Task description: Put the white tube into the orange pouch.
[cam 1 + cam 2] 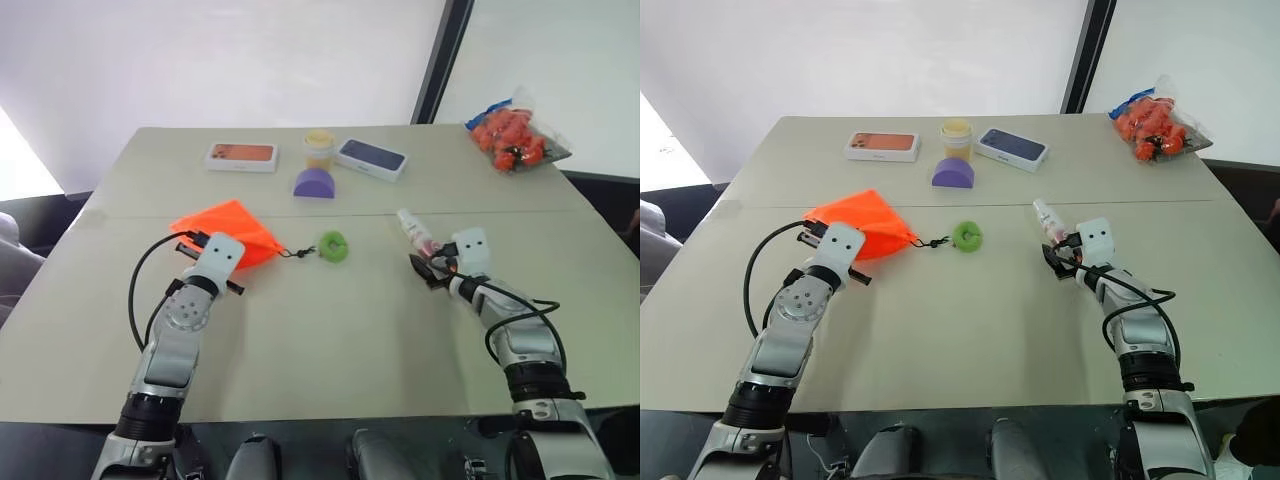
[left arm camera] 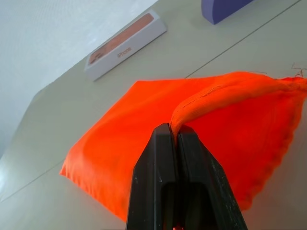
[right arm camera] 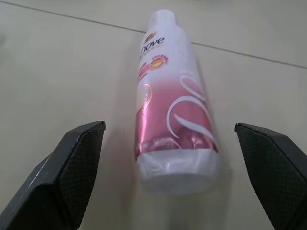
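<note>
My left gripper [image 2: 176, 139] has its fingers pinched tight on a raised fold of the orange pouch [image 2: 201, 124], right at the fingertips, and my right gripper [image 3: 170, 139] stands wide open with the white tube [image 3: 172, 129] lying on the table [image 1: 330, 330] between its fingers, wide end toward me. I worry the tube, being round and slick, will roll or skid off a fingertip if I close off-centre. I also suspect my left pinch has caught both layers of cloth, so the mouth may not open. The cord and green ring [image 1: 333, 246] could drag when I lift.
</note>
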Action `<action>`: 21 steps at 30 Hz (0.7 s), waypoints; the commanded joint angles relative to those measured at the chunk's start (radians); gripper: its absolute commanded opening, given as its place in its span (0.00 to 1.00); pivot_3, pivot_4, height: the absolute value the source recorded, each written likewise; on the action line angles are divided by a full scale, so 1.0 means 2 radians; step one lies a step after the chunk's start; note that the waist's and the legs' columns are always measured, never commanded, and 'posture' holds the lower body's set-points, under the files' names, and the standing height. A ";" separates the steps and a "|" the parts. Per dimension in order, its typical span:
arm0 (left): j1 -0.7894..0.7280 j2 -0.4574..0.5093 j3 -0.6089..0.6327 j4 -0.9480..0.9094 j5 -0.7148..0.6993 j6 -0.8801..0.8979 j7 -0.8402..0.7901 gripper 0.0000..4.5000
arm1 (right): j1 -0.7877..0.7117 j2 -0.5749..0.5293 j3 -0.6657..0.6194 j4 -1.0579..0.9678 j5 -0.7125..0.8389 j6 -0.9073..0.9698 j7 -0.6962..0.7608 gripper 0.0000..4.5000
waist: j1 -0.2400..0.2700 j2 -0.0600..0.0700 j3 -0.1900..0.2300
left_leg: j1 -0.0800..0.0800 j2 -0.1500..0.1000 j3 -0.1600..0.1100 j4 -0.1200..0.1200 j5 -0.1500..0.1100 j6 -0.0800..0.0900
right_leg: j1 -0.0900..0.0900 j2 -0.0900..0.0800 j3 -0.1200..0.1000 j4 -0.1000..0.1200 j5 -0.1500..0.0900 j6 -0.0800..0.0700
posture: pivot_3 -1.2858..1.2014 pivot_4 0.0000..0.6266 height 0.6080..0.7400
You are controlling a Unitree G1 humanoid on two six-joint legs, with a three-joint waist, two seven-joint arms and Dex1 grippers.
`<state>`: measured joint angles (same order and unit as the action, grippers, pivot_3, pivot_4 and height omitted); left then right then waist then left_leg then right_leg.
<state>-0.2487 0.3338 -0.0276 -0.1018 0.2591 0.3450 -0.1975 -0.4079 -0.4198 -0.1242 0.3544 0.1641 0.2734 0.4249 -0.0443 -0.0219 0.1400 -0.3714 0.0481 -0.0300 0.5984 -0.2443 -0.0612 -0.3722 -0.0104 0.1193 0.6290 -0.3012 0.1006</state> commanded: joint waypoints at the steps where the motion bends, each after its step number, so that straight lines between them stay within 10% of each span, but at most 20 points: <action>1: -0.003 0.001 -0.004 -0.022 -0.001 -0.002 -0.003 0.01 | -0.013 0.001 -0.006 0.000 0.003 -0.017 0.002 1.00 | 0.000 0.000 0.000 | 0.000 0.000 0.000 0.000 0.000 0.000 | 0.000 0.000 0.000 0.000 0.000 0.000 | 0.52 0.24 0.87; 6: -0.003 -0.001 -0.005 -0.023 -0.002 -0.003 -0.005 0.00 | -0.009 0.003 -0.002 -0.005 -0.003 -0.021 0.001 0.49 | 0.000 0.000 0.000 | 0.000 0.000 0.000 0.000 0.000 0.000 | 0.000 0.000 0.000 0.000 0.000 0.000 | 0.52 0.24 0.87; 18: -0.003 -0.001 -0.010 -0.023 -0.005 -0.005 -0.008 0.00 | 0.006 0.006 -0.009 -0.027 0.006 -0.020 0.000 0.49 | 0.000 0.000 0.000 | 0.000 0.000 0.000 0.000 0.000 0.000 | 0.000 0.000 0.000 0.000 0.000 0.000 | 0.52 0.24 0.87; 21: -0.005 -0.002 -0.011 -0.022 -0.005 -0.005 -0.008 0.00 | 0.010 0.006 -0.010 -0.034 0.007 -0.017 -0.003 0.33 | 0.000 0.000 0.000 | 0.000 0.000 0.000 0.000 0.000 0.000 | 0.000 0.000 0.000 0.000 0.000 0.000 | 0.52 0.24 0.87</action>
<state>-0.2488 0.3300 -0.0478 -0.1093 0.2521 0.3449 -0.2143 -0.3898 -0.4104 -0.1269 0.3386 0.1641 0.2490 0.4233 -0.0444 -0.0218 0.1401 -0.3714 0.0481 -0.0300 0.5983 -0.2443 -0.0612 -0.3722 -0.0104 0.1193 0.6290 -0.3012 0.1006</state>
